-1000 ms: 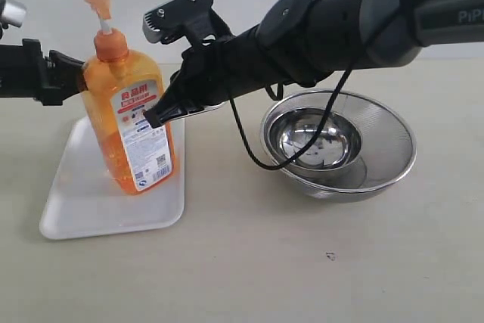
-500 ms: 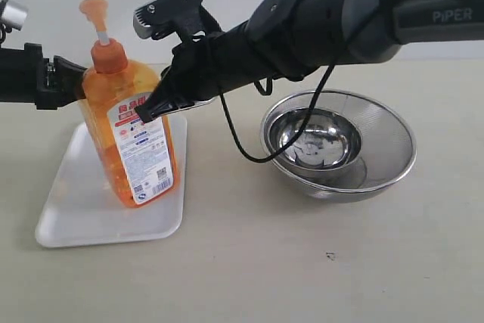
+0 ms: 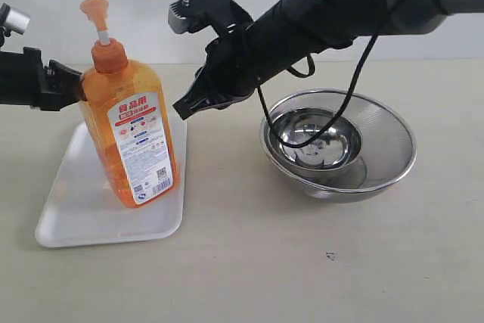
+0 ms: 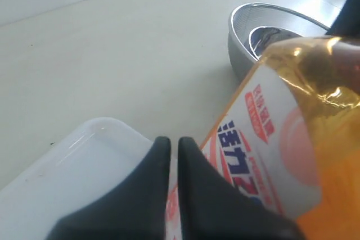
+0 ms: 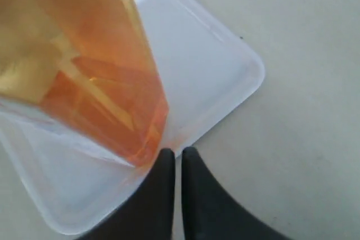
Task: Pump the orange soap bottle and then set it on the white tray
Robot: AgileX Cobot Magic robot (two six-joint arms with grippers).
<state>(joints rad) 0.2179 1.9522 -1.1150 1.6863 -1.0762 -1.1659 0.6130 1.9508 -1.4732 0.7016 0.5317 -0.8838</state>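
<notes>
Exterior view: the soap bottle (image 3: 132,138) is standing on the tray (image 3: 76,217) (left tool (image 3: 77,85), right tool (image 3: 184,109) both pinched together, empty), risking toppling if nudged.

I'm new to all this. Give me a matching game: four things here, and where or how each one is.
1 orange soap bottle
2 white tray
3 steel bowl
4 right gripper

A lies flat under the bottle
B shut, in the air
C on the bare table, apart from the tray
D stands on the tray

Pairs: 1-D, 2-A, 3-C, 4-B
</notes>
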